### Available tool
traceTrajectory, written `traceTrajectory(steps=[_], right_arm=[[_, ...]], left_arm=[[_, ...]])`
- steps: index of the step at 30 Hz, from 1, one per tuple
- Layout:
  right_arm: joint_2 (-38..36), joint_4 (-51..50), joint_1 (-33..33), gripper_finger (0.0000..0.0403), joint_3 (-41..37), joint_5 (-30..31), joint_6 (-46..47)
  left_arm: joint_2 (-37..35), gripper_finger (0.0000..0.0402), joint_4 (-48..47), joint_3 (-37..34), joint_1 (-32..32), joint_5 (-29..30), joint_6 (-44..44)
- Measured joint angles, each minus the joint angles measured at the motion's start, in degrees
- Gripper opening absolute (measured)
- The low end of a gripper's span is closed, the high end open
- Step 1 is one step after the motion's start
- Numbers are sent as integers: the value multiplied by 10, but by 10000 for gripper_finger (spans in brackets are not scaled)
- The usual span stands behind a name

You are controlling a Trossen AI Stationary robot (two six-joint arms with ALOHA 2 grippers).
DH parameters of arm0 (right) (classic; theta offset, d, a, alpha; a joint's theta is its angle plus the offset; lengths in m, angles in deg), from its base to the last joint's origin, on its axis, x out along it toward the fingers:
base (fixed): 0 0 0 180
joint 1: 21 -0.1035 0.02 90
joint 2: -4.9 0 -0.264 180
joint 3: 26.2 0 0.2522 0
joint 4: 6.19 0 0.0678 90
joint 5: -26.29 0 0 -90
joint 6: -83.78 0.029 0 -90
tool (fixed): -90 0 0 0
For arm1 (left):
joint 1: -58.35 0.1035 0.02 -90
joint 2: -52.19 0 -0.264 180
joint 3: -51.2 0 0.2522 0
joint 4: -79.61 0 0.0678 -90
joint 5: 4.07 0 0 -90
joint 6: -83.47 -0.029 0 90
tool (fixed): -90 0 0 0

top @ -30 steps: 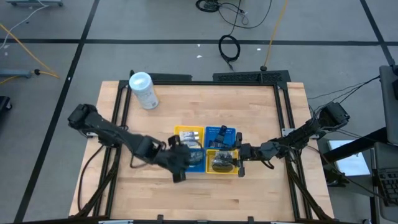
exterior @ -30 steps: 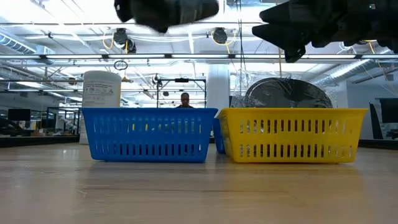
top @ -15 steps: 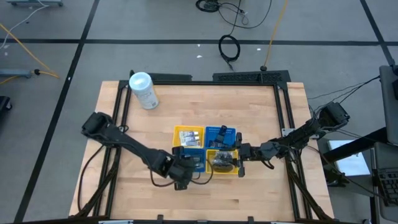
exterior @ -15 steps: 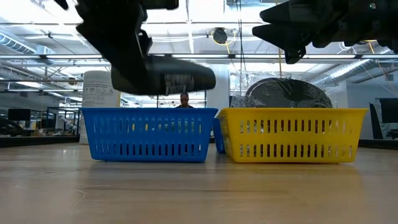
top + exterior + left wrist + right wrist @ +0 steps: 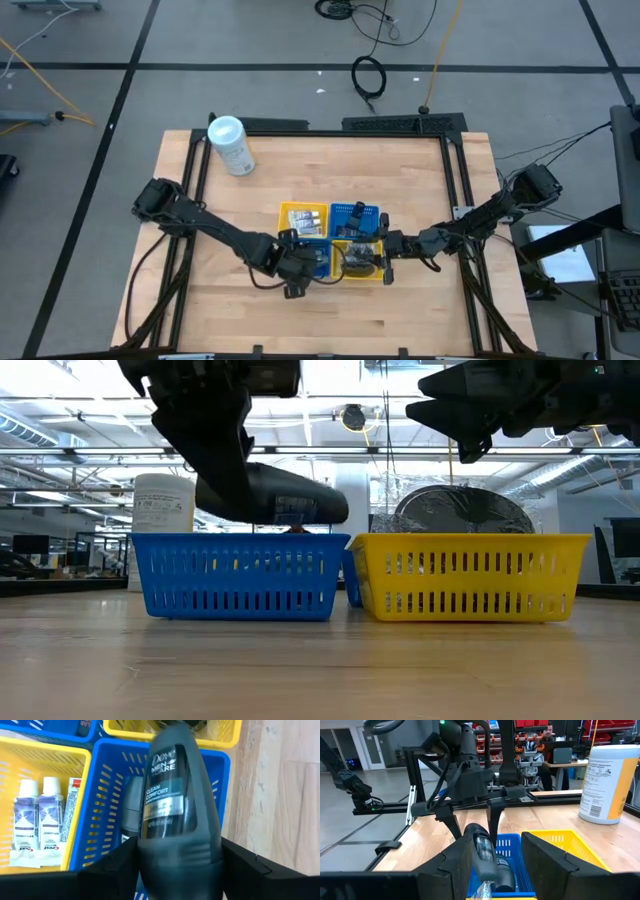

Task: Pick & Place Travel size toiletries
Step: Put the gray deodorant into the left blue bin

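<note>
The left hand (image 5: 296,268) gripped a dark bottle (image 5: 175,815) between its fingers, poised over the near blue basket (image 5: 107,810). The right hand (image 5: 385,258) hung half open and empty above the neighbouring yellow basket (image 5: 470,575). Pale tubes (image 5: 37,815) lay in another yellow basket (image 5: 45,760).

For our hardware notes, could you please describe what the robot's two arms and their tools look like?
Both arms are dark, nearly black, built of slim jointed segments with bulkier rounded joints and black cables trailing near their bases. The left tool ends in two flat, matte black angular fingers; the right tool has the same broad black fingers. No markings are legible on either.
</note>
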Motion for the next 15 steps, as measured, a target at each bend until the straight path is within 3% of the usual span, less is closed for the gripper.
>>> traceTrajectory(steps=[15], right_arm=[[0,0,0,160,0,0,0]], left_arm=[[0,224,-6,0,7,8,-1]])
